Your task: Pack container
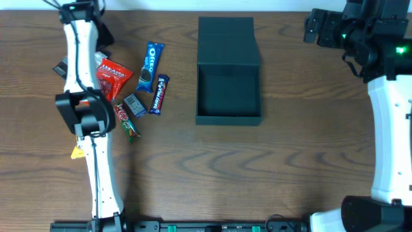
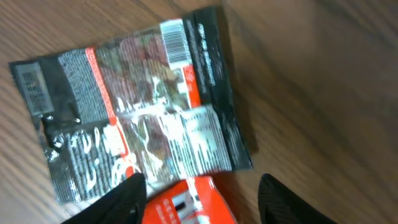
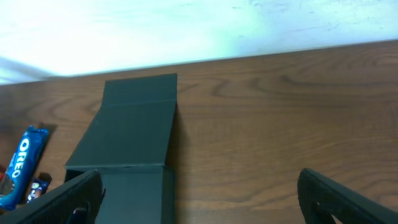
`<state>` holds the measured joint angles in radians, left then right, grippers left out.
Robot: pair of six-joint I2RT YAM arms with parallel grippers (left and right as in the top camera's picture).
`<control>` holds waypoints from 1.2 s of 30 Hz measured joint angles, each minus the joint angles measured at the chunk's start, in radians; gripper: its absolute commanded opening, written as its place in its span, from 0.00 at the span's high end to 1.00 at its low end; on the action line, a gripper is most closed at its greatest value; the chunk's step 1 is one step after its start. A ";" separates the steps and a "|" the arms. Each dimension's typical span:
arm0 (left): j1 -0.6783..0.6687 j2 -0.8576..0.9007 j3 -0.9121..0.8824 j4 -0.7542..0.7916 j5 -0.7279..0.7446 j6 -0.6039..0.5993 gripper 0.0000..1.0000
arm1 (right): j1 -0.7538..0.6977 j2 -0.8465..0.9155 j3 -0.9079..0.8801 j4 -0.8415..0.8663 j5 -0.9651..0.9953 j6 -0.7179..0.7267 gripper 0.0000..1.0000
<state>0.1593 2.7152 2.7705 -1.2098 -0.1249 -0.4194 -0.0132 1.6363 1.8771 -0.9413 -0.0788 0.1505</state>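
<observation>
The dark grey-green container [image 1: 228, 118] sits open at the table's centre back, its lid [image 1: 226, 38] folded flat behind it; nothing shows inside. My left gripper [image 2: 202, 186] is open just above a red packet [image 2: 186, 202], which lies between its fingers close to the left finger [image 2: 121, 199]. Beyond it lies a black and orange snack bag [image 2: 137, 112]. In the overhead view my own arm [image 1: 80, 58] hides this gripper, over the left end of the snack pile. My right gripper [image 3: 199, 199] is open and empty, to the right of the container [image 3: 134, 130].
Loose snacks lie left of the container: an Oreo pack [image 1: 150, 66], a dark blue bar [image 1: 159, 93], a red bag [image 1: 113, 78], a small grey packet [image 1: 134, 104] and a red bar [image 1: 125, 120]. A yellow snack bag lies partly hidden under the left arm.
</observation>
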 measured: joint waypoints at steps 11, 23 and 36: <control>0.020 0.000 0.000 0.122 -0.028 0.055 0.39 | 0.000 0.000 0.000 0.013 0.000 0.000 0.01; -0.093 0.005 -0.012 0.152 -0.108 0.076 0.33 | 0.000 0.000 0.000 0.012 -0.001 0.002 0.01; -0.082 0.108 -0.016 0.079 -0.140 0.054 0.32 | 0.000 0.000 0.000 -0.029 -0.027 0.002 0.01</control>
<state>0.0776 2.8227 2.7544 -1.1305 -0.2646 -0.3653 -0.0132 1.6363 1.8771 -0.9699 -0.1059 0.1528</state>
